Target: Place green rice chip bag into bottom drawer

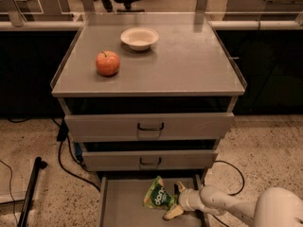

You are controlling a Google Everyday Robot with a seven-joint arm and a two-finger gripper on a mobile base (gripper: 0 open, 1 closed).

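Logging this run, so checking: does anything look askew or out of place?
Only slightly: the green rice chip bag is tilted in the open bottom drawer, near its right side, with the tool at the bag's right edge. The apple and bowl on the cabinet top sit upright.

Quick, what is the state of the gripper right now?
Gripper: jaws open, spread at the right edge of the green rice chip bag, which lies in the bottom drawer.
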